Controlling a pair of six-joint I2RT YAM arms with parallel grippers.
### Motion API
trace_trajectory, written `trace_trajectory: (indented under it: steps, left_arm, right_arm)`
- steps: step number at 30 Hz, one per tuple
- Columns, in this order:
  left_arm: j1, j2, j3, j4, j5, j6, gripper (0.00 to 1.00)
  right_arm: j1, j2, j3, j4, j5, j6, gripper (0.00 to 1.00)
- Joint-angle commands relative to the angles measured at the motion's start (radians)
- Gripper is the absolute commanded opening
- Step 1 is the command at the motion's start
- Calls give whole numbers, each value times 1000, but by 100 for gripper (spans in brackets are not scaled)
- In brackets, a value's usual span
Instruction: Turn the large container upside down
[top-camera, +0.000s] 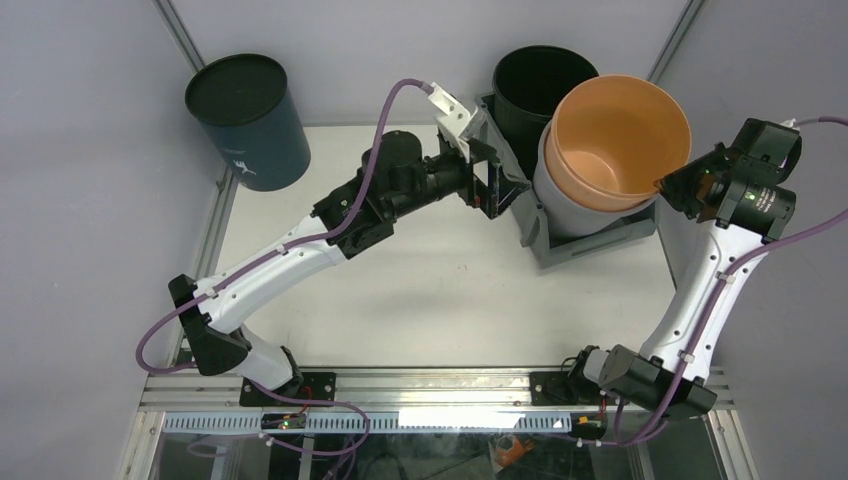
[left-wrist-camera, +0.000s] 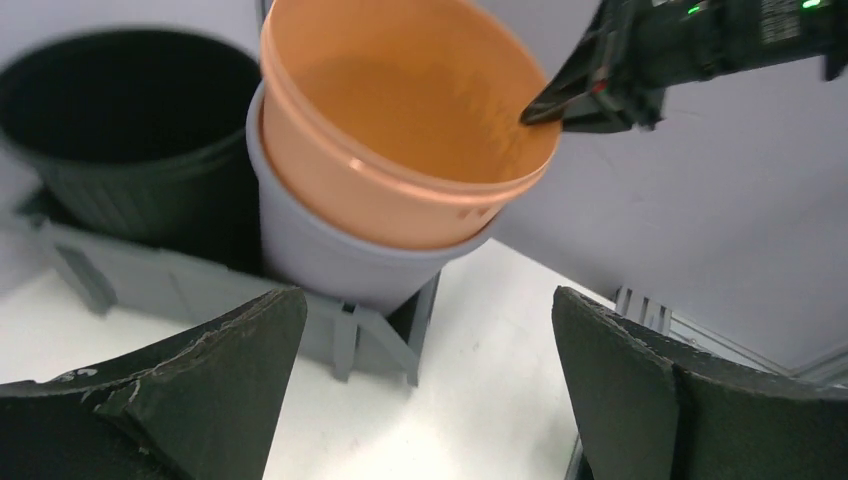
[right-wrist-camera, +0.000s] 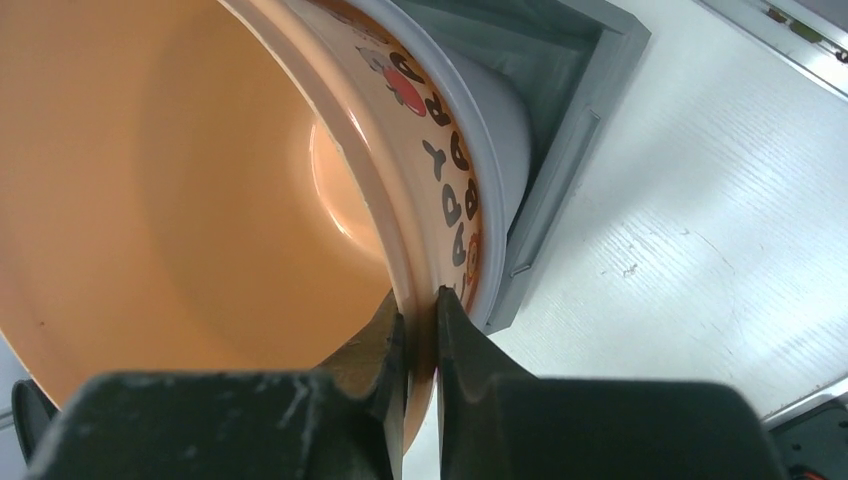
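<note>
1. White tabletop (top-camera: 430, 300) is filling the middle of the top view, with grey walls closing round it and a metal rail (top-camera: 440, 385) running along its lower edge, where both arm bases are sitting.
2. From the lower left, the left arm is reaching up toward the centre. The left gripper (top-camera: 492, 185) is standing wide open with nothing between its fingers, just beside the left end of the large container (top-camera: 590, 240). Whether it is touching the wall cannot be told.
3. Along the right edge of the frame, the right arm is rising. The right gripper (right-wrist-camera: 425, 335) is pinching the rim of the orange bucket (top-camera: 620, 130), with one finger lying inside the rim and the other outside.
4. The large container is resting on the table in the upper right of centre, opening upward. Its ribbed outer wall is showing in the left wrist view.
5. Inside it, the orange bucket is sitting nested in a pale grey bucket (top-camera: 560, 195). The pair is leaning toward the right gripper, and dark lettering is showing round the orange bucket's outside.
6. Behind them, a black bucket (top-camera: 535, 85) is standing in the container's far end.
7. Farthest away, in the upper left corner, a dark blue canister (top-camera: 250, 120) is sitting beyond the table's corner.
</note>
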Motion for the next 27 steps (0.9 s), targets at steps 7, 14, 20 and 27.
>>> trace_trajectory:
  steps: [7, 14, 20, 27]
  left_arm:
    - [-32, -39, -176, 580, 387, 384, 99]
    - [-74, 8, -198, 611, 414, 543, 99]
    - [-74, -15, -262, 671, 392, 484, 99]
    - [-74, -34, -267, 627, 255, 423, 99]
  right_arm:
    - [55, -70, 43, 146, -123, -8, 0]
    - [79, -97, 1, 156, -138, -57, 32]
    - [99, -97, -3, 162, -116, -90, 80]
    - [134, -101, 54, 110, 47, -128, 82]
